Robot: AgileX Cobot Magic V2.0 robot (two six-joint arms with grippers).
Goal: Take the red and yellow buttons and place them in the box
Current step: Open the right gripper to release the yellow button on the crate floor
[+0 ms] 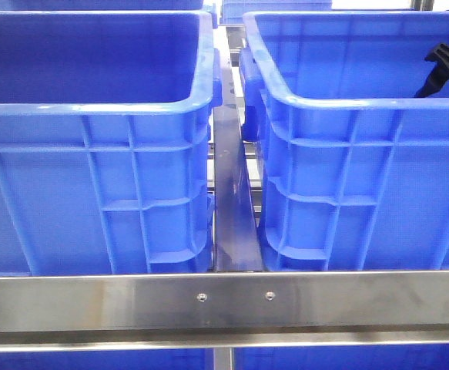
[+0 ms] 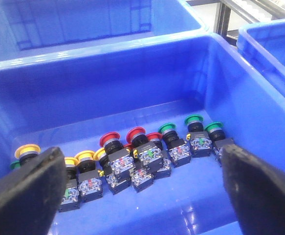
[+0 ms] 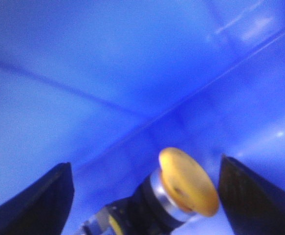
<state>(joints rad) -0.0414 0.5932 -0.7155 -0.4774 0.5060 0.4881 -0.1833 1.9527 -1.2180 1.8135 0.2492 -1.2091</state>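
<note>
Blue crate [image 2: 132, 73]: red, yellow and green buttons [image 2: 132, 156] along its floor; no legible writing. Left pincer [image 2: 142, 196] released above them. Right pincer [image 3: 147, 196] released around one yellow button [image 3: 188, 181].

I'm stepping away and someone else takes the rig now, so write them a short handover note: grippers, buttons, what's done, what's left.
Left gripper: open, holding nothing, hanging over a row of buttons on the floor of a blue crate.
That row: yellow buttons, red buttons and green ones, all lying loose.
Right gripper: open inside the right crate, its fingers on either side of a yellow button, not closed on it.
Done: cannot tell whether any button has been placed yet.
Left: pick red and yellow buttons and box them; leave the green ones.
</note>
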